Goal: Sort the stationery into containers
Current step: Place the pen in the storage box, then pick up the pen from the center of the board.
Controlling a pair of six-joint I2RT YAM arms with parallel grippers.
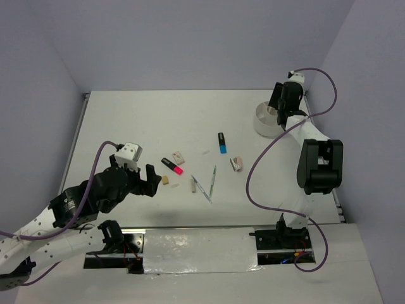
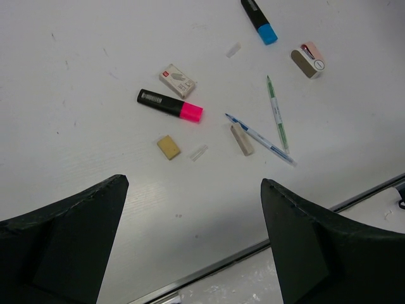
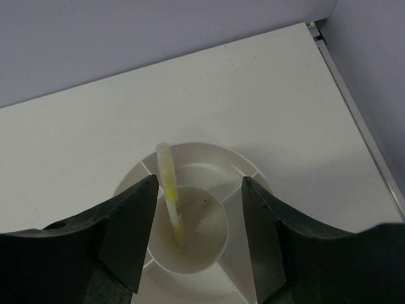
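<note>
The white divided bowl (image 1: 264, 124) stands at the back right. My right gripper (image 1: 282, 113) hangs over it, open (image 3: 199, 183). A thin yellow stick (image 3: 169, 193) leans in the middle compartment of the bowl (image 3: 215, 158), touching neither finger. The other stationery lies mid-table: a pink-and-black highlighter (image 2: 171, 105), a boxed white eraser (image 2: 177, 80), a tan eraser (image 2: 168, 146), a beige eraser (image 2: 242, 139), a blue pen (image 2: 259, 139), a green pen (image 2: 276, 114), a blue-and-black highlighter (image 2: 258, 20) and a pinkish eraser (image 2: 309, 59). My left gripper (image 2: 194, 183) hovers open and empty near them (image 1: 142, 180).
Two small clear caps (image 2: 199, 152) (image 2: 233, 49) lie among the items. A metal strip (image 2: 253, 250) marks the table's near edge below the left gripper. Walls close the table at the back and right (image 3: 354, 76).
</note>
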